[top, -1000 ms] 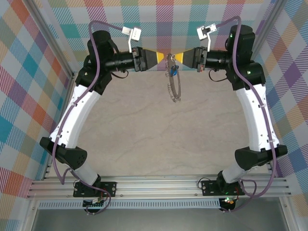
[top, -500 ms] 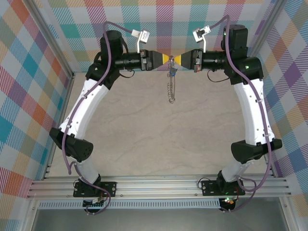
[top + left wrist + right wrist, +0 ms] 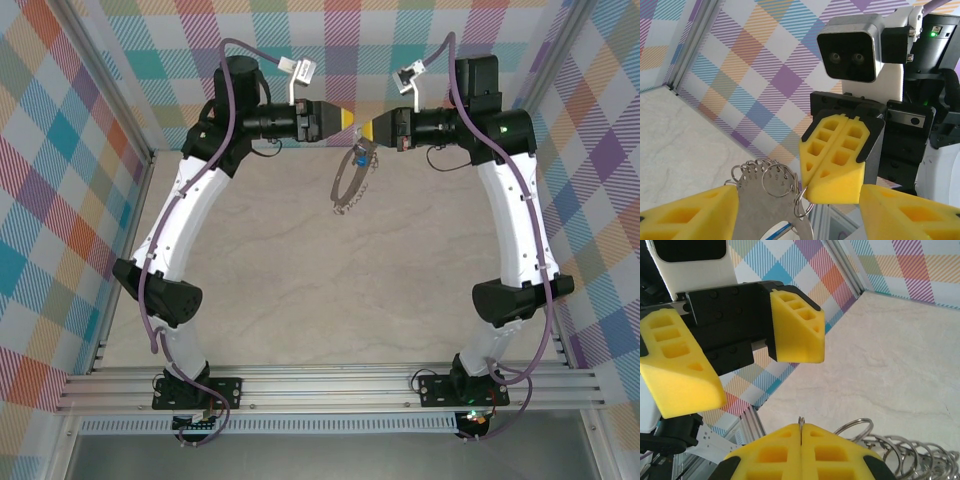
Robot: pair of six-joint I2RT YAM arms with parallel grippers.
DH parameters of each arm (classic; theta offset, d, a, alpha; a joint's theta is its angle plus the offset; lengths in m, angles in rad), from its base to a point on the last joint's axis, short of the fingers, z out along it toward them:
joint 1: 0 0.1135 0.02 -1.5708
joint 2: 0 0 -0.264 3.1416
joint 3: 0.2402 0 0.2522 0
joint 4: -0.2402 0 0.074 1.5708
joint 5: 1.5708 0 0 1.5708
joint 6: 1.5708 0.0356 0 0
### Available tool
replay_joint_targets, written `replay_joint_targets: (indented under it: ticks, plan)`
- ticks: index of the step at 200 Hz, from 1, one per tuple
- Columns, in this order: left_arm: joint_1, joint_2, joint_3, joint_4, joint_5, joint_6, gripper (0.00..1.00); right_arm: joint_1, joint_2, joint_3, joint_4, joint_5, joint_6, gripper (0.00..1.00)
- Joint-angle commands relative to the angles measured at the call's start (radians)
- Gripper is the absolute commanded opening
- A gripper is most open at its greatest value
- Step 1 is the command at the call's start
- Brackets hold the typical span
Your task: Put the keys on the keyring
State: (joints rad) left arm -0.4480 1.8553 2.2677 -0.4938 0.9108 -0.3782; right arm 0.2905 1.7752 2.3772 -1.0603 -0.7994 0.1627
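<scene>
The keyring [image 3: 767, 197] hangs in the air above the worktop [image 3: 300, 280], near the checked back wall [image 3: 340, 40]. It is tilted, its lower end swung to the left. A row of small silver loops [image 3: 900, 450] is strung along its rim. The key [image 3: 358, 157], seen by its blue head, sits near the top of the keyring; whether it is threaded on cannot be told.

The right gripper [image 3: 370, 130] meets the top of the keyring from the right. Its jaws are clenched, the yellow pads pressed flat together, and in the right wrist view a thin sliver of metal stands up from the seam between them. So they are grasping the keyring by its upper edge.

The left gripper [image 3: 347, 117] is level with the top of the keyring on the left, facing the right one, and does not touch the metal. Its jaws are released: the two yellow fingers [image 3: 797, 327] stand well apart, and in the left wrist view the top of the keyring lies in the gap between them.
</scene>
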Motion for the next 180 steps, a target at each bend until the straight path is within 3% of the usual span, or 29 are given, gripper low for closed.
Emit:
replay_joint_targets:
  ticks: [1,69,121,180]
  plan:
    - [0.008,0.017,0.025,-0.066,0.041,0.068,0.65,0.009,0.008,0.045,-0.035,-0.02,-0.043,0.0]
    - [0.013,0.014,0.026,-0.105,0.107,0.132,0.6,0.063,0.038,0.087,-0.203,0.075,-0.157,0.0]
    - [0.02,0.003,0.023,-0.127,0.156,0.148,0.32,0.072,0.001,0.083,-0.228,0.11,-0.184,0.0]
    - [0.019,-0.057,-0.062,-0.119,0.175,0.158,0.35,0.071,-0.016,0.085,-0.195,0.06,-0.173,0.0]
